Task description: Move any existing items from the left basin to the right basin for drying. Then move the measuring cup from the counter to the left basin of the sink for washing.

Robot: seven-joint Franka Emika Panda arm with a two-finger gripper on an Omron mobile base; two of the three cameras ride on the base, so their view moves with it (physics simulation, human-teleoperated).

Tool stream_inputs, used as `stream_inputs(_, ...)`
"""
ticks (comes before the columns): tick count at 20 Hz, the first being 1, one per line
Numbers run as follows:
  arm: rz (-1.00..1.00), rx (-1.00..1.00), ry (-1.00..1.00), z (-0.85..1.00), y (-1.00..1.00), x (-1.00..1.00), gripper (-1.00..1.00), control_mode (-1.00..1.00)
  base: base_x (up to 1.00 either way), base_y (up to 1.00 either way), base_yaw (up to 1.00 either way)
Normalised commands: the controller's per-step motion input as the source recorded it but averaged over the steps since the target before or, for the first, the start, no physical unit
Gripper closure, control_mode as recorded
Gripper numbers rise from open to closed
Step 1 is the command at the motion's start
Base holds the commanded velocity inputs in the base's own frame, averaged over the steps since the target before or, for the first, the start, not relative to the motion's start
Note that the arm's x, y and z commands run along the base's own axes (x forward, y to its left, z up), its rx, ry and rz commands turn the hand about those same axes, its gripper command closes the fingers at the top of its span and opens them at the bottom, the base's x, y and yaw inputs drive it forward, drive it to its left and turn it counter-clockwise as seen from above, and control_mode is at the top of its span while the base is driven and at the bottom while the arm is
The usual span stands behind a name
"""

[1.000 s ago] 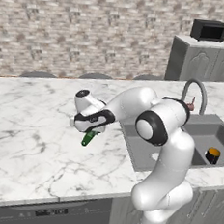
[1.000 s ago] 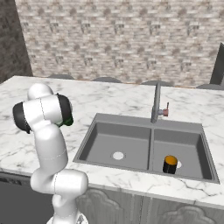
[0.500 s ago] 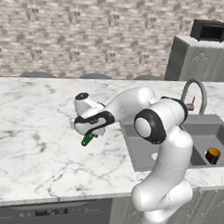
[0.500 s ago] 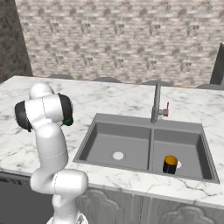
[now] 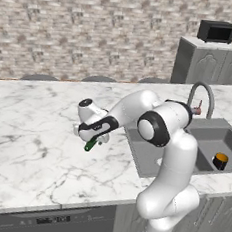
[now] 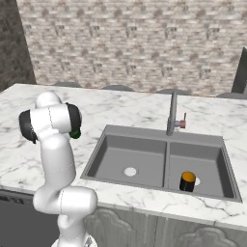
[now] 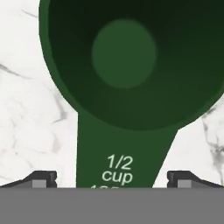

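The dark green measuring cup [image 7: 124, 57] lies on the white marble counter [image 5: 30, 145], marked "1/2 cup" on its handle. My gripper [image 7: 113, 180] hangs low over it, open, one fingertip on each side of the handle and apart from it. From the left base view the gripper [image 5: 94, 136] sits left of the sink, with the cup's handle [image 5: 90, 146] poking out below it. A green bit of the measuring cup [image 6: 75, 133] peeks from behind the arm. The orange-yellow and black round item [image 6: 187, 181] stands in the right basin [image 6: 205, 157]. The left basin [image 6: 120, 152] holds only its pale drain.
A curved grey faucet [image 6: 171, 113] rises behind the sink's divider. A dark microwave [image 5: 216, 31] sits on grey cabinets at the far right. The brick wall runs behind the counter. The counter's front edge lies well away from the cup.
The hand has sunk a little closer to the counter over the measuring cup. The jaws stay wide and the cup and the orange item have not moved.
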Motion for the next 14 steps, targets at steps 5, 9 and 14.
stream_inputs(5,0.00,0.00,0.00,-0.05,0.00,0.12,-1.00,-1.00,0.00,0.00,0.00)
stream_inputs(9,0.00,0.00,0.00,-0.06,0.00,0.10,-1.00,-1.00,0.00,0.00,0.00)
stream_inputs(14,0.00,0.00,0.00,-0.12,0.00,0.05,1.00,-1.00,0.00,0.00,0.00)
